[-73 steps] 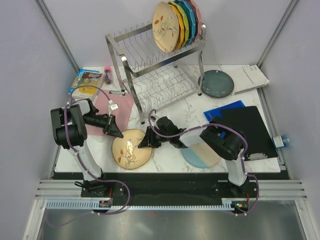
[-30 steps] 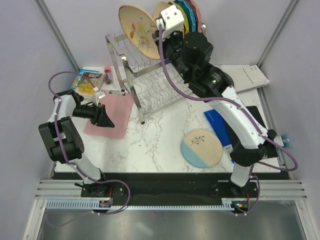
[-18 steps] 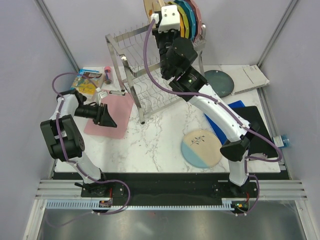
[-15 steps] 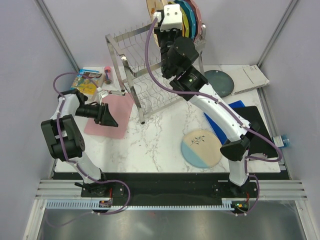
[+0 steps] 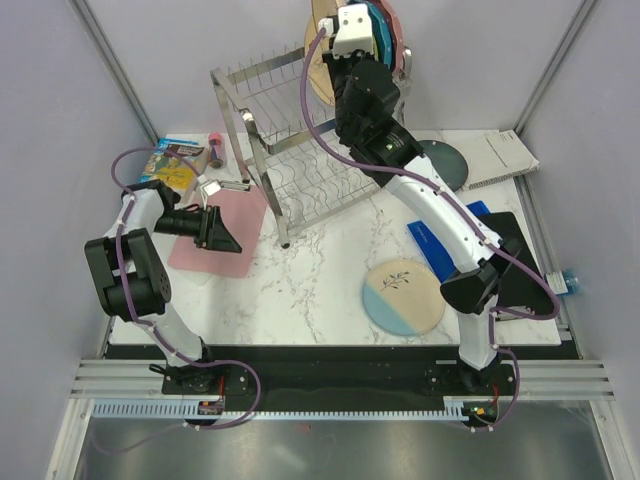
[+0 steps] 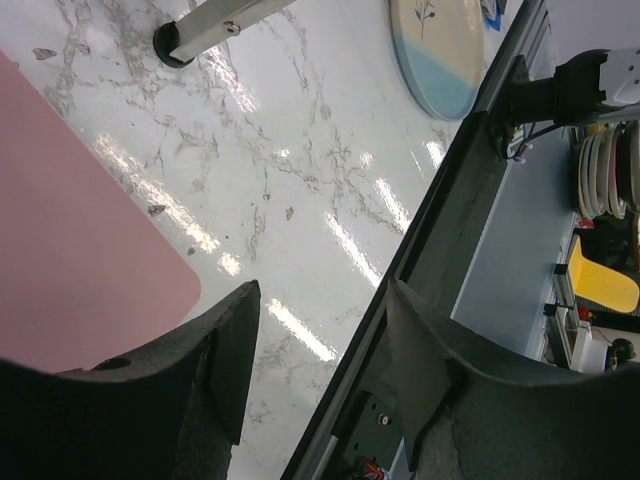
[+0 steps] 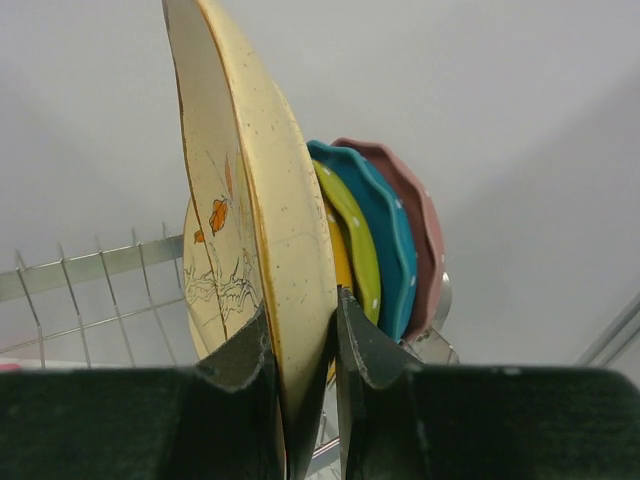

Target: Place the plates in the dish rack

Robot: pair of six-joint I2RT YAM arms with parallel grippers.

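Cream-yellow plate (image 7: 290,230) stands upright, rim clamped in right hand (image 7: 303,335).

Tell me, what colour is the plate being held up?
Cream-yellow, faintly speckled plate; clearest in right wrist view.

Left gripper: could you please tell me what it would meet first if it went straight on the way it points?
The left gripper would probably meet the marble table first, just past the pink mat; nothing shows in its line, though depth is unclear.
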